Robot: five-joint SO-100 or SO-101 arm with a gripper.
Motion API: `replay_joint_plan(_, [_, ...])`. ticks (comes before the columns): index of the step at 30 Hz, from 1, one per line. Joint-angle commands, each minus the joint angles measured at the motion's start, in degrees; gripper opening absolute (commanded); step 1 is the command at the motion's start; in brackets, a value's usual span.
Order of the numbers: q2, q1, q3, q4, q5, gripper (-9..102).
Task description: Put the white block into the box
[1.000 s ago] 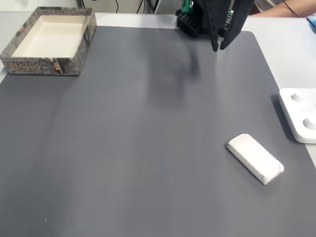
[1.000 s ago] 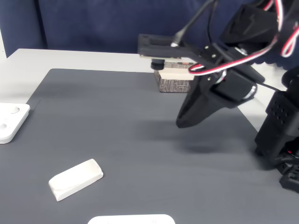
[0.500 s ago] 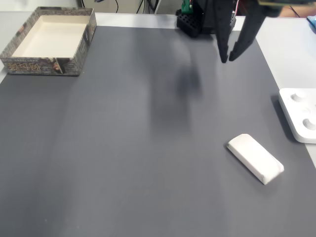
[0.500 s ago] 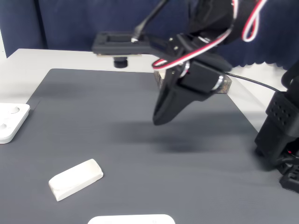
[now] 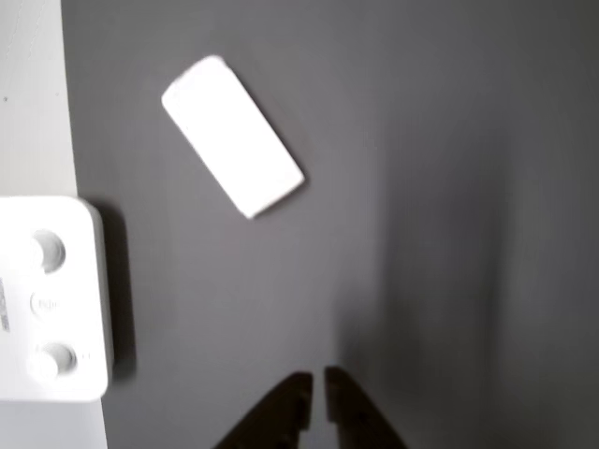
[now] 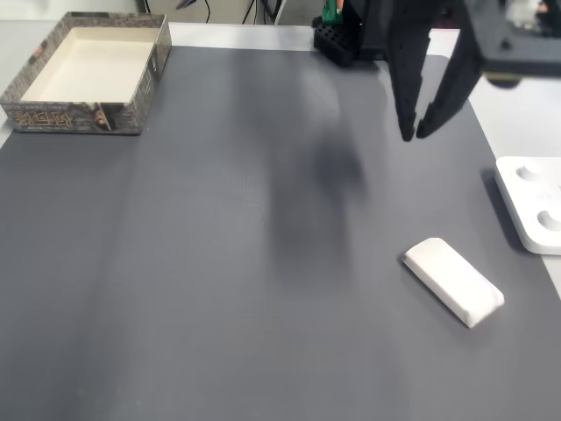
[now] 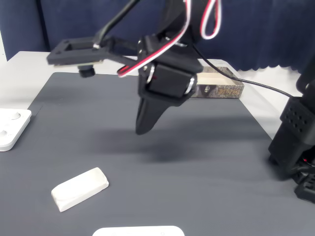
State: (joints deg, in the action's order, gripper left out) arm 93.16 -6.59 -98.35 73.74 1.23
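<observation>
The white block [image 6: 453, 281] lies flat and askew on the dark grey mat at the right front; it also shows in another fixed view [image 7: 80, 188] and in the other view [image 5: 232, 136]. The box [image 6: 79, 118] stands at the mat's far left corner, open-topped, with nothing showing inside; in another fixed view the box [image 7: 221, 91] peeks out behind the arm. My gripper [image 6: 414, 137] hangs in the air above the mat, well short of the block, tips pointing down. Its fingers are nearly together with only a slit between them and hold nothing [image 5: 315, 379] [image 7: 142, 130].
A white rounded device with buttons [image 6: 533, 202] sits at the mat's right edge, close to the block [image 5: 47, 299] [image 7: 10, 128]. Another white object [image 7: 138, 231] pokes in at the near edge. The arm's black base [image 7: 295, 147] stands at the mat's side.
The arm has swung out from its base across the mat toward the block, and the gripper has come nearer to it. Block and box have not moved.
</observation>
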Motion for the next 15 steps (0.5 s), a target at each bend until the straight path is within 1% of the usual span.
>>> replay_joint_plan(1, [-3.16, 1.41, 8.26, 0.26, -0.09, -2])
replay_joint_plan(10, [-13.62, 1.76, 17.05, -0.09, 1.32, -2])
replay_joint_plan(15, [-21.27, 2.64, 26.02, 0.0, 3.43, -2])
